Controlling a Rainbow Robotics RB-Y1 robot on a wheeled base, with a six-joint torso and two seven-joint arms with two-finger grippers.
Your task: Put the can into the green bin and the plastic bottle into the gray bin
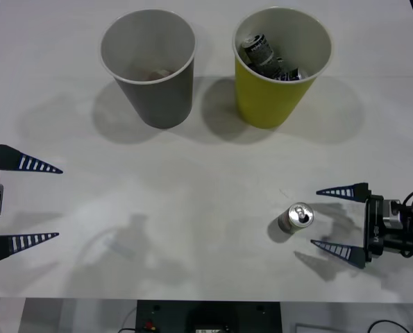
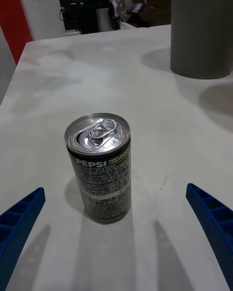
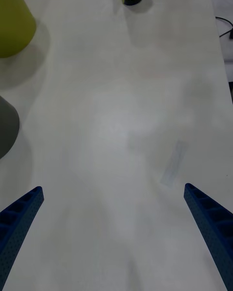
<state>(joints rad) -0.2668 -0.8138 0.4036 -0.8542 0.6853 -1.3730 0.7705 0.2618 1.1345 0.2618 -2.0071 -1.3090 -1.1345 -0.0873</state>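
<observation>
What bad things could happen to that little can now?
The small black drink can with the silver top stands upright just ahead of the open right gripper, so a crooked approach might knock it over and let it roll. The large yellow-green cup-shaped bin already holds cans, and the dark gray cup-shaped bin stands right beside it, so a careless drop could go wrong.

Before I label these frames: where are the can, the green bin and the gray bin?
can (image 1: 300,215), front view, silver top.
green bin (image 1: 265,100), front view, yellow-green outer wall.
gray bin (image 1: 166,97), front view, dark outer wall.
</observation>
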